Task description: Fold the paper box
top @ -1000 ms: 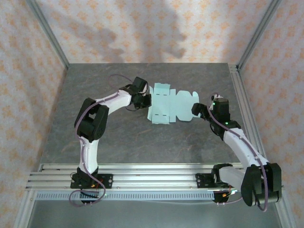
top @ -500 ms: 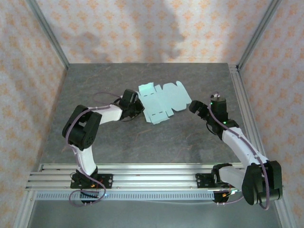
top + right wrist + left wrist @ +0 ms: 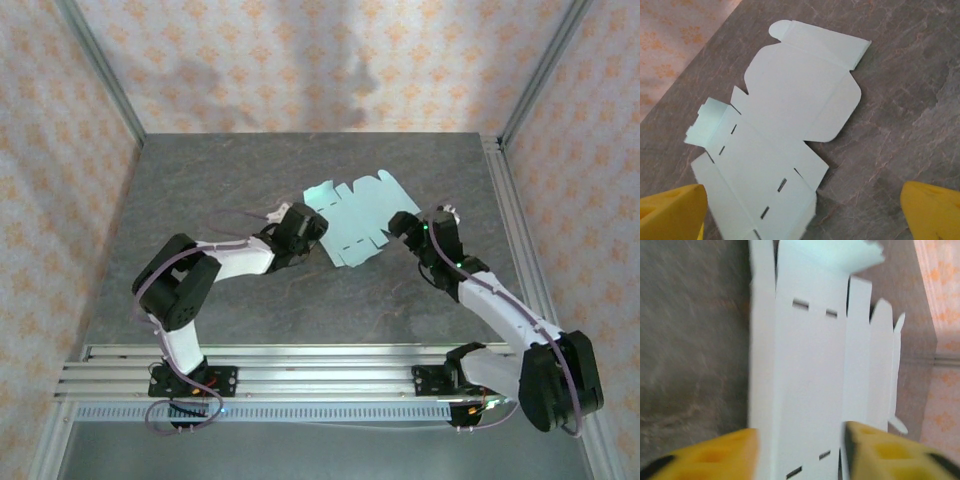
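The paper box (image 3: 357, 218) is a flat pale mint die-cut sheet with slots, flaps and rounded tabs, lying on the grey table. My left gripper (image 3: 312, 228) is at the sheet's left edge, open; in the left wrist view its yellow fingers (image 3: 715, 457) straddle the sheet's near panel (image 3: 810, 390). My right gripper (image 3: 402, 224) sits at the sheet's right side, open. In the right wrist view the whole sheet (image 3: 785, 135) lies ahead, with the yellow fingertips (image 3: 670, 212) wide apart at the bottom corners and nothing between them.
The grey marbled table (image 3: 200, 200) is bounded by patterned walls and metal frame posts (image 3: 520, 210) along the right. An aluminium rail (image 3: 300, 365) carries both arm bases at the near edge.
The sheet has slid and turned to the right. My left gripper has turned and opened at the sheet's left edge. My right gripper has moved left toward the sheet's right side.
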Controlling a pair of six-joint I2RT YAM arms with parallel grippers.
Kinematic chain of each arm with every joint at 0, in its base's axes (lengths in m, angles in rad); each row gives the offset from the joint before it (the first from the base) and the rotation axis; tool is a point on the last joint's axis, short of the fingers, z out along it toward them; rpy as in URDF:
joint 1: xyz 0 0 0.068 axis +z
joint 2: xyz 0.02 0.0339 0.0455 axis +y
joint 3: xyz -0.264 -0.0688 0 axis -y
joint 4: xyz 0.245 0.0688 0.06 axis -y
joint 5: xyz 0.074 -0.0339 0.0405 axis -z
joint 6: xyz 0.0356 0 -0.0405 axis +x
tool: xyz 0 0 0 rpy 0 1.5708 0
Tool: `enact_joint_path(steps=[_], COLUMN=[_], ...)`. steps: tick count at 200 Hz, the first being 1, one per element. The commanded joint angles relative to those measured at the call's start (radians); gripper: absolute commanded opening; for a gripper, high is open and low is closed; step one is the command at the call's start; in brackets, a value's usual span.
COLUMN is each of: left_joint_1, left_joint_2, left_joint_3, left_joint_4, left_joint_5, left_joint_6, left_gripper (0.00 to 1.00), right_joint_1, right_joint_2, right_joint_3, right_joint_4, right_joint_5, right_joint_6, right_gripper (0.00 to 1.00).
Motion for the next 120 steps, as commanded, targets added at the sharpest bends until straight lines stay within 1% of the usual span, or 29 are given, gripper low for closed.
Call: enact_joint_path(steps=[1, 6, 22, 29, 43, 59, 67, 80, 97, 107, 120], left_joint_1=[0.046, 0.056, 0.090, 0.098, 0.110, 0.113, 0.113, 0.113, 0.114, 0.115, 0.115], left_joint_2=[-0.070, -0.085, -0.142, -0.169, -0.223, -0.275, -0.296, -0.325, -0.352, -0.363, -0.377], left_joint_3=[-0.013, -0.023, -0.049, -0.055, -0.055, -0.058, -0.058, -0.061, -0.065, -0.067, -0.075], left_joint_4=[-0.096, -0.104, -0.125, -0.150, -0.209, -0.246, -0.262, -0.284, -0.302, -0.313, -0.325], left_joint_5=[-0.070, -0.071, -0.077, -0.092, -0.130, -0.158, -0.167, -0.183, -0.191, -0.192, -0.193], left_joint_6=[0.118, 0.141, 0.218, 0.258, 0.327, 0.394, 0.417, 0.444, 0.465, 0.473, 0.478], left_gripper=[0.84, 0.91, 0.99, 1.00, 1.00, 1.00, 1.00, 1.00, 1.00, 1.00, 1.00], right_joint_1=[0.079, 0.098, 0.159, 0.187, 0.245, 0.285, 0.295, 0.297, 0.303, 0.311, 0.316], right_joint_2=[0.020, 0.029, 0.065, 0.071, 0.127, 0.188, 0.224, 0.289, 0.360, 0.394, 0.420], right_joint_3=[-0.050, -0.059, -0.069, -0.067, -0.068, -0.054, -0.039, -0.025, -0.008, 0.010, 0.022], right_joint_4=[0.041, 0.056, 0.072, 0.072, 0.094, 0.131, 0.143, 0.196, 0.253, 0.255, 0.258], right_joint_5=[0.138, 0.149, 0.182, 0.202, 0.244, 0.246, 0.236, 0.193, 0.154, 0.149, 0.153], right_joint_6=[0.148, 0.180, 0.275, 0.316, 0.394, 0.439, 0.442, 0.443, 0.459, 0.465, 0.463], right_gripper=[0.98, 0.97, 0.96, 0.95, 0.89, 0.81, 0.75, 0.63, 0.56, 0.44, 0.35])
